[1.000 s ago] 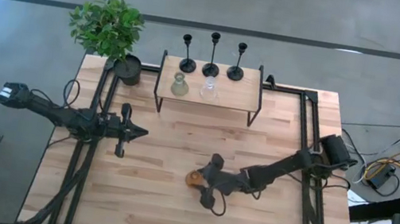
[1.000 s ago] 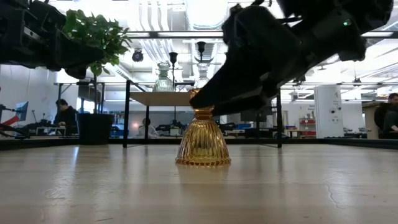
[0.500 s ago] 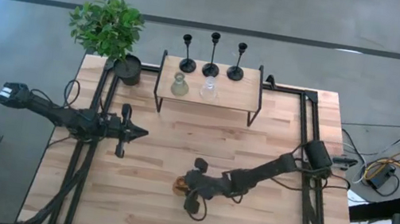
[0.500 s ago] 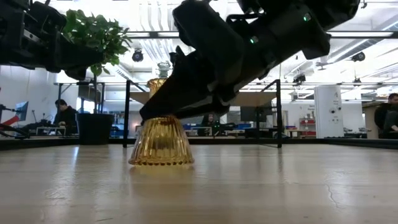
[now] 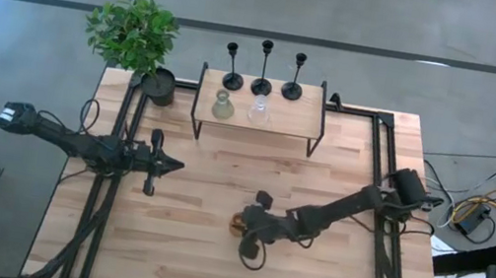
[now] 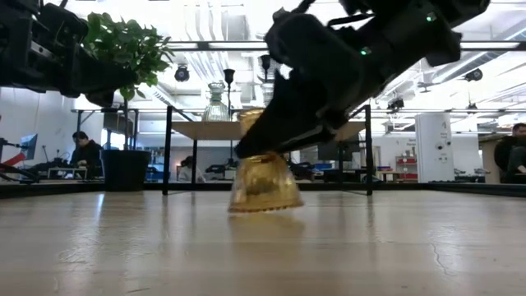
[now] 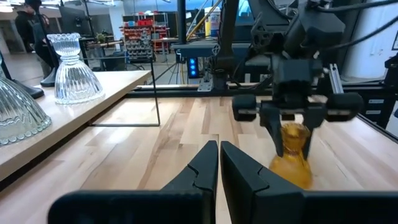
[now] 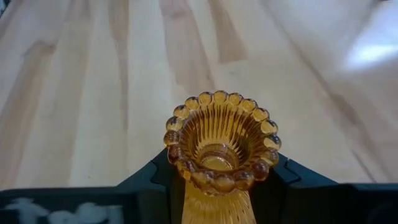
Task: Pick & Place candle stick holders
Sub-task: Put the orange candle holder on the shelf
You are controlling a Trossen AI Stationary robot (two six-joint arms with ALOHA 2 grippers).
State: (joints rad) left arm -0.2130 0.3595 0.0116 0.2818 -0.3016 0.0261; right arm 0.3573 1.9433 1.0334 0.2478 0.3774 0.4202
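Three black candle stick holders [image 5: 261, 85] stand on their round bases in a row along the far edge of a low wooden shelf [image 5: 296, 117]. No gripper is near them. My right gripper [image 5: 244, 225] is at the table's middle, shut on an amber glass vase [image 6: 263, 185] with a beaded rim [image 8: 219, 140]. My left gripper [image 7: 219, 165] waits shut and level at the table's left side [image 5: 172, 162], holding nothing. My right gripper pinches the amber vase's narrow neck [image 7: 293, 134] just under the beaded rim, one finger [image 7: 273, 127] on each side. The fingers slant down from the table's right side. The vase is tilted, its bell-shaped foot [image 6: 263, 201] a little off the tabletop.
A greenish glass vase [image 5: 222, 107] and a clear one [image 5: 258, 112] stand on the shelf in front of the black holders. A potted plant [image 5: 159, 85] is at the far left corner. Bare wood lies around the amber vase.
My right gripper went toward the table's left and near edges, sliding the upright amber vase along, then came back right and up. The vase now hangs tilted with its foot raised off the wood.
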